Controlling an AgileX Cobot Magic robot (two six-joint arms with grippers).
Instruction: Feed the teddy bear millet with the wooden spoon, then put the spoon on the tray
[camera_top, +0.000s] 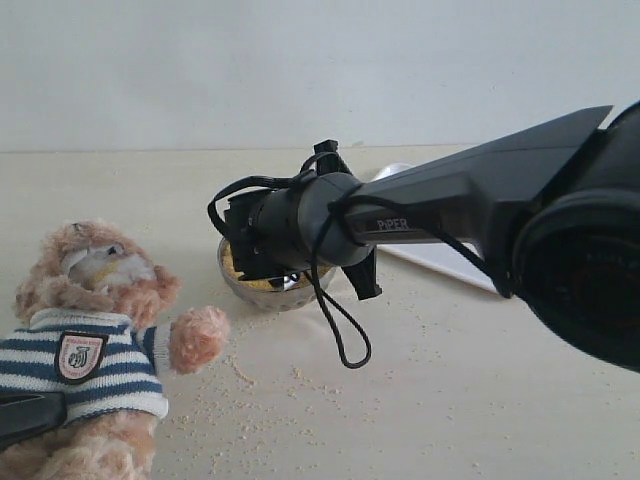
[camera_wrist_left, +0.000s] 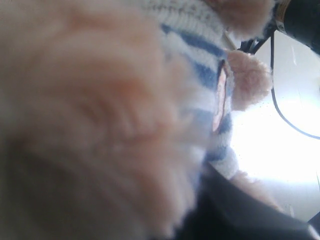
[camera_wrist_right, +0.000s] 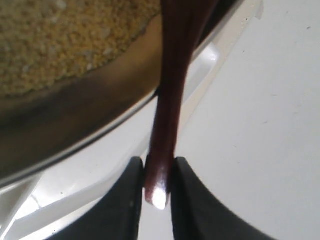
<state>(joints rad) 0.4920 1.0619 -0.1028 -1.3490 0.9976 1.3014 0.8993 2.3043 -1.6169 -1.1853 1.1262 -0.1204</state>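
Observation:
The teddy bear (camera_top: 95, 330) sits at the lower left in its striped shirt, facing the small metal bowl (camera_top: 290, 296) of millet (camera_top: 232, 262). My right gripper (camera_wrist_right: 159, 175) is shut on the end of the wooden spoon (camera_wrist_right: 169, 100), whose handle crosses the bowl's rim (camera_wrist_right: 75, 125) above the millet (camera_wrist_right: 60, 35). The spoon's oval end is out of view. In the exterior view the right wrist (camera_top: 300, 225) hides the spoon. My left gripper (camera_top: 25, 415) is at the bear's side, with fur (camera_wrist_left: 100, 125) filling its view and one dark finger (camera_wrist_left: 240, 210) against it. The white tray (camera_top: 440, 262) lies behind the right arm.
Loose millet grains (camera_top: 260, 385) are scattered over the pale table in front of the bowl and the bear. A black cable loop (camera_top: 345, 330) hangs from the right wrist, just above the table. The tray's rim (camera_wrist_right: 200, 75) shows right beside the bowl.

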